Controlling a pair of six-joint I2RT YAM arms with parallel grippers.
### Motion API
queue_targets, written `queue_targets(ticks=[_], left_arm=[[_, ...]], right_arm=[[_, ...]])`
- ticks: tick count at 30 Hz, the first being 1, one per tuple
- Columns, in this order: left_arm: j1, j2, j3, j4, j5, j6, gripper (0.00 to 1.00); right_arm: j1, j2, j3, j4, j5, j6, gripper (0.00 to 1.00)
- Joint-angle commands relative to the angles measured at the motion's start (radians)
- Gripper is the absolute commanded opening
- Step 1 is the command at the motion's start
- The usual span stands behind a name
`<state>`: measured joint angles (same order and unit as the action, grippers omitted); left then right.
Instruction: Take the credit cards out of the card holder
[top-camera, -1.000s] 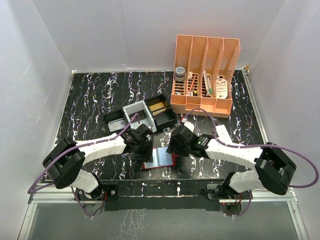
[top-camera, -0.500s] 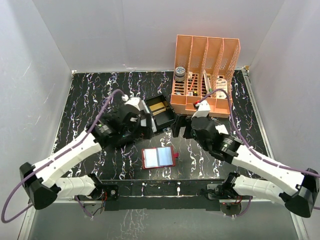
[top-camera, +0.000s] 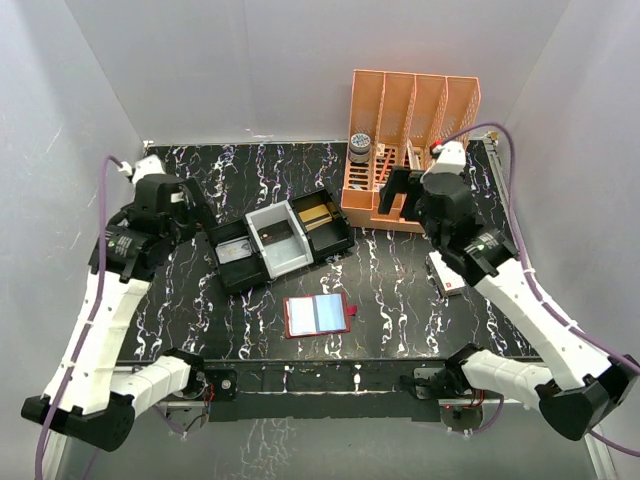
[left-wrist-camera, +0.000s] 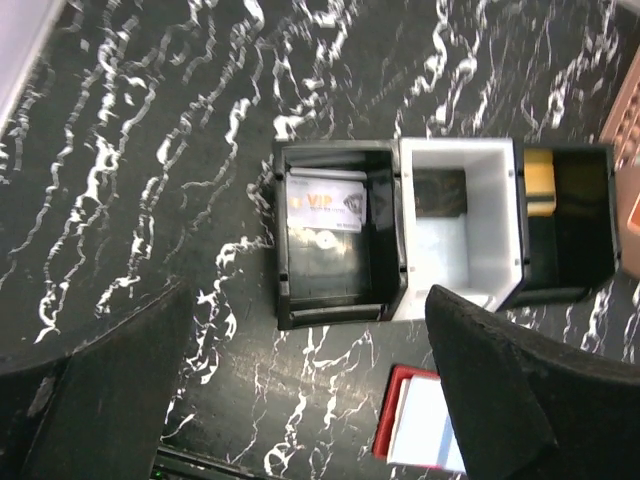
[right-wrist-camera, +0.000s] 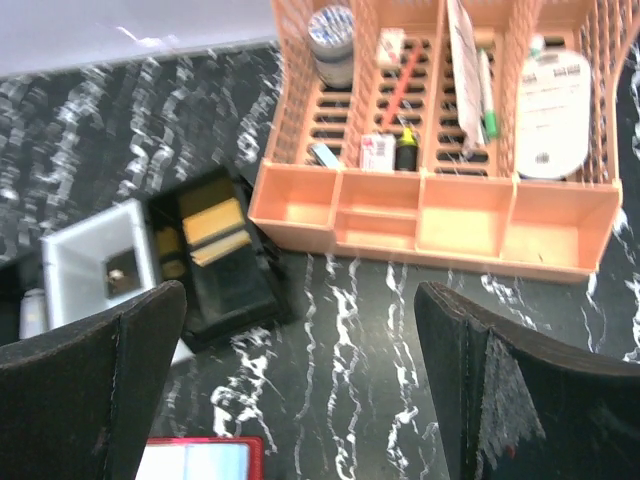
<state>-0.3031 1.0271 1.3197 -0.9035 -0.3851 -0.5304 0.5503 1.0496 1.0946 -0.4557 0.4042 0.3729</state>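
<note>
The red card holder (top-camera: 293, 318) lies flat on the table near the front middle, with pale white and blue credit cards (top-camera: 322, 314) showing on top of it. Its corner appears at the bottom of the left wrist view, card holder (left-wrist-camera: 385, 425) and cards (left-wrist-camera: 425, 430), and of the right wrist view, card holder (right-wrist-camera: 200, 441). A tan-orange card (top-camera: 315, 215) sits in the tray. My left gripper (top-camera: 192, 215) hangs open, high at the back left. The right gripper (top-camera: 403, 190) is open and raised by the organizer. Both the left gripper (left-wrist-camera: 310, 300) and the right gripper (right-wrist-camera: 300, 300) hold nothing.
A black compartmented tray (top-camera: 233, 272) with a grey insert stands behind the holder; one compartment holds a printed card (left-wrist-camera: 325, 205). An orange desk organizer (top-camera: 410, 140) with pens and small items is at the back right. A small white box (top-camera: 447, 272) lies under the right arm.
Both grippers opened and lifted away from the card holder: the left arm swung up and back to the left, the right arm up and back to the right. The holder stays on the table.
</note>
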Motion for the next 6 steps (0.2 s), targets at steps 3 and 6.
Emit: queue_targets(ticks=[3,6], left_arm=[[0.002,-0.053,0.151,-0.115,-0.208,-0.055,0.99],[0.002,-0.07,0.173,-0.098,-0.23,-0.02,0.99]], right_arm=[[0.001,-0.078,0.222,-0.008,-0.102,-0.073,0.98],[0.002,-0.104,0.224,0.004,-0.12,-0.077,0.98]])
